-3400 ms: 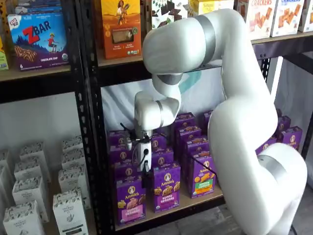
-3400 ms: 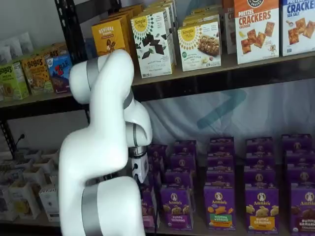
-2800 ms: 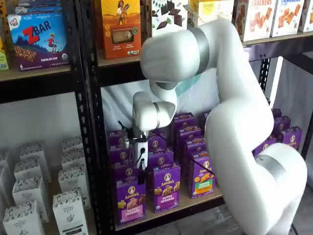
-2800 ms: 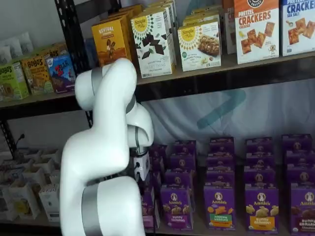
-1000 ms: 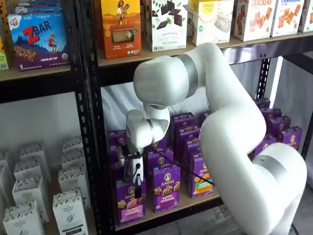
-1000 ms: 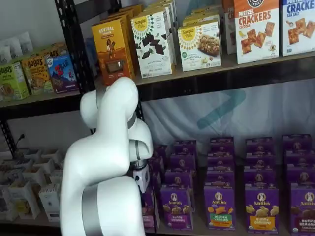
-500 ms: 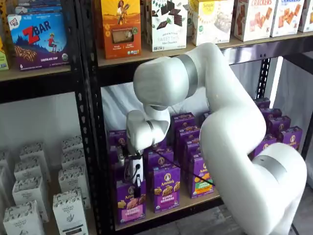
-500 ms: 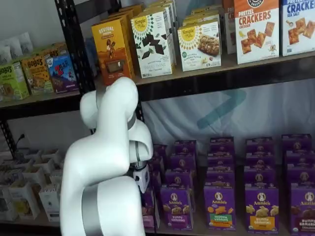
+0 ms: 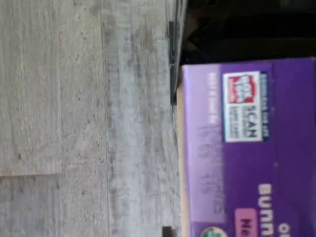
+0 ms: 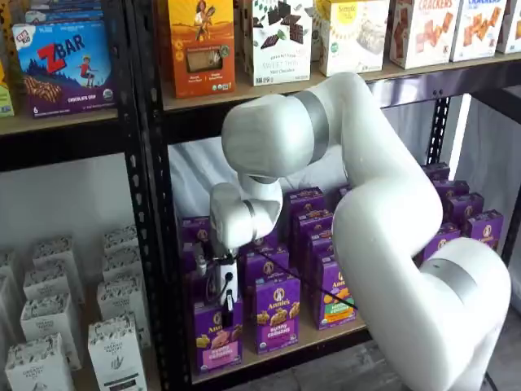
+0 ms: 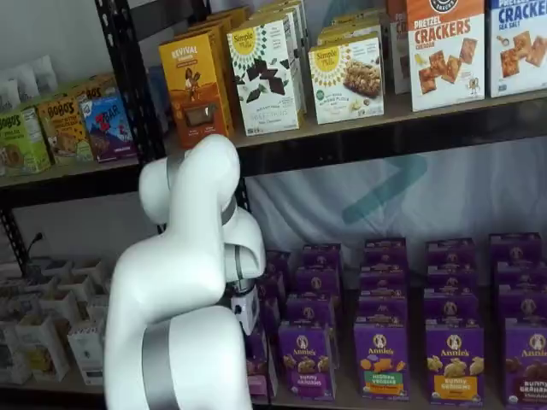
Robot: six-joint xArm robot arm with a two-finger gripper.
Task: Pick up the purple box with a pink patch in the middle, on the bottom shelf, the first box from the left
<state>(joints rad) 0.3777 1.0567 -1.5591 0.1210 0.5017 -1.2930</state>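
The purple box (image 10: 216, 338) with its pink band stands at the front left of the bottom shelf (image 10: 309, 349). Its top face with a scan label fills much of the wrist view (image 9: 247, 148). My gripper (image 10: 229, 311) hangs straight down at the box, with its white body just above. Only a dark finger shows against the box, side-on, so I cannot tell whether it is open or closed on the box. In a shelf view the arm hides most of the box (image 11: 259, 367), and only the gripper's white body (image 11: 246, 309) shows.
More purple Annie's boxes fill the shelf: an all-purple one (image 10: 277, 314) right beside the target, one with a green patch (image 10: 336, 301) further right. A black perforated upright (image 10: 159, 244) stands close on the left, white cartons (image 10: 114, 350) beyond it. An upper shelf (image 10: 203, 102) overhangs.
Over the earlier frames the arm folded down and lowered the gripper to the front-left box. In the last half second it barely moved.
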